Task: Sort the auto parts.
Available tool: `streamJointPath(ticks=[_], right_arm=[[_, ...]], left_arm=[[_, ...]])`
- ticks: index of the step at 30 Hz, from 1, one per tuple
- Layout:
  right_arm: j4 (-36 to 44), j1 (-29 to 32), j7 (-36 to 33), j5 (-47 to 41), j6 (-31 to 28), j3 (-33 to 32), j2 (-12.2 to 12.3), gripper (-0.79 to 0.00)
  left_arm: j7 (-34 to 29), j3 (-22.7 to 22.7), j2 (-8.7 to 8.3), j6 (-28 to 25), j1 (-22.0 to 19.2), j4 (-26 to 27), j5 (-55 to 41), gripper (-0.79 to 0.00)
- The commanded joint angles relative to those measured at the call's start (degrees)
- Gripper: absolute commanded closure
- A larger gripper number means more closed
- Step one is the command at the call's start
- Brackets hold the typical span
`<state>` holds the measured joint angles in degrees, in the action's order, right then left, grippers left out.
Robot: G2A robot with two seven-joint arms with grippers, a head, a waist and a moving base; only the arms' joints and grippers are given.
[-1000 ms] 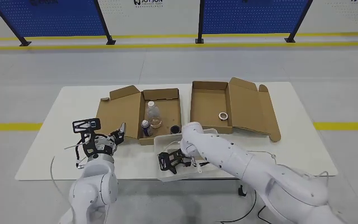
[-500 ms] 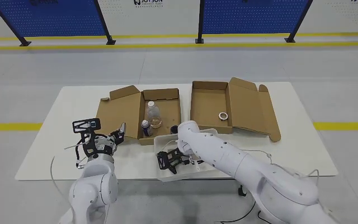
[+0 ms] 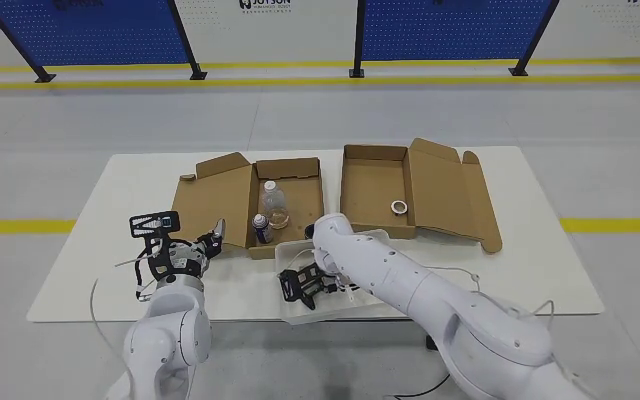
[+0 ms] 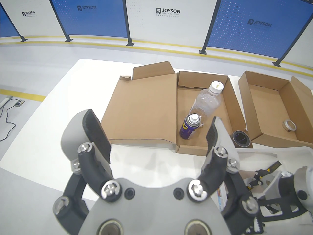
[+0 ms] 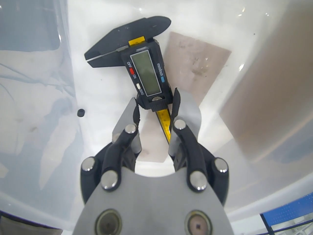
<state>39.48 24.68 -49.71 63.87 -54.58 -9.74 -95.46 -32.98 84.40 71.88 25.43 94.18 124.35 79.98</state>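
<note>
A black digital caliper (image 5: pixel 143 72) with a yellow scale lies inside the clear plastic bin (image 5: pixel 256 152). My right gripper (image 5: pixel 154 105) is down in that bin, closing on the caliper's slider end. From above, the right gripper (image 3: pixel 300 288) sits in the bin (image 3: pixel 290 251) at the table's front middle. My left gripper (image 4: pixel 159 135) hangs open over the table's front left, holding nothing, with the left gripper (image 3: pixel 185 240) in the top view standing short of the left cardboard box (image 3: pixel 240 195). That box holds a clear bottle (image 4: pixel 206 102) and a blue spray can (image 4: pixel 189 126).
A right cardboard box (image 3: pixel 378 190) holds a small metal ring (image 3: pixel 399 207). A round black part (image 4: pixel 241 138) stands in the left cardboard box, by the bin's far edge. A brown card (image 5: pixel 195 64) lies flat on the bin floor under the caliper.
The right arm has shifted slightly left over the bin. The left arm has stayed still.
</note>
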Motion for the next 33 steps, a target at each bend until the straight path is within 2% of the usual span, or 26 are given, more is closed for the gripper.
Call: streamJointPath(ticks=[1, 14, 22, 33], right_arm=[[-1.05, -0.27, -0.05, -0.05, 0.06, 0.0, -0.46, -0.209], [-5.19, -1.1, -1.35, -3.38, 1.36, -1.15, -1.47, 0.0], [-5.3, -0.64, -3.98, -7.2, 3.99, -2.51, -1.34, 0.0], [-3.72, 0.58, -9.89, -12.47, 10.5, -5.23, -0.79, 0.0]], left_arm=[[0.0, 0.0, 0.0, 0.0, 0.0, 0.0, 0.0, -0.785], [0.0, 0.0, 0.0, 0.0, 0.0, 0.0, 0.0, -0.785], [0.0, 0.0, 0.0, 0.0, 0.0, 0.0, 0.0, -0.785], [0.0, 0.0, 0.0, 0.0, 0.0, 0.0, 0.0, -0.785]])
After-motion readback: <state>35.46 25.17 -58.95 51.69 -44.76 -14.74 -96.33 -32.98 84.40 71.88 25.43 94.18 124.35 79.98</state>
